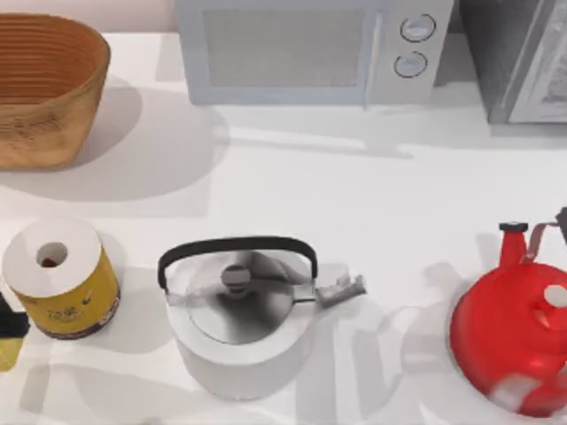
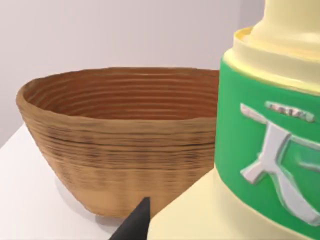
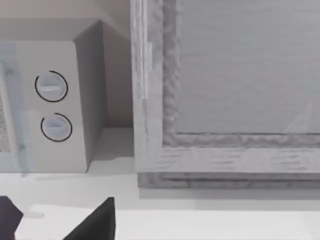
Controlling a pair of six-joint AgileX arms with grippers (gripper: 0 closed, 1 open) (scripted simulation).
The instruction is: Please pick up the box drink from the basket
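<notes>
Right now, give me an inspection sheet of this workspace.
Surface: white table, nothing spilled.
Job's things: pale yellow box drink with green label, outside the tan woven wicker basket and close to the left wrist camera.
Clutter: white paper roll with yellow label; silver kettle with black handle; red kettle.
Grippers: left tool at the table's left edge, shut on the box drink; right tool open, facing the appliances.
Cables: nothing seen.
Surroundings: white microwave; grey appliance.
</notes>
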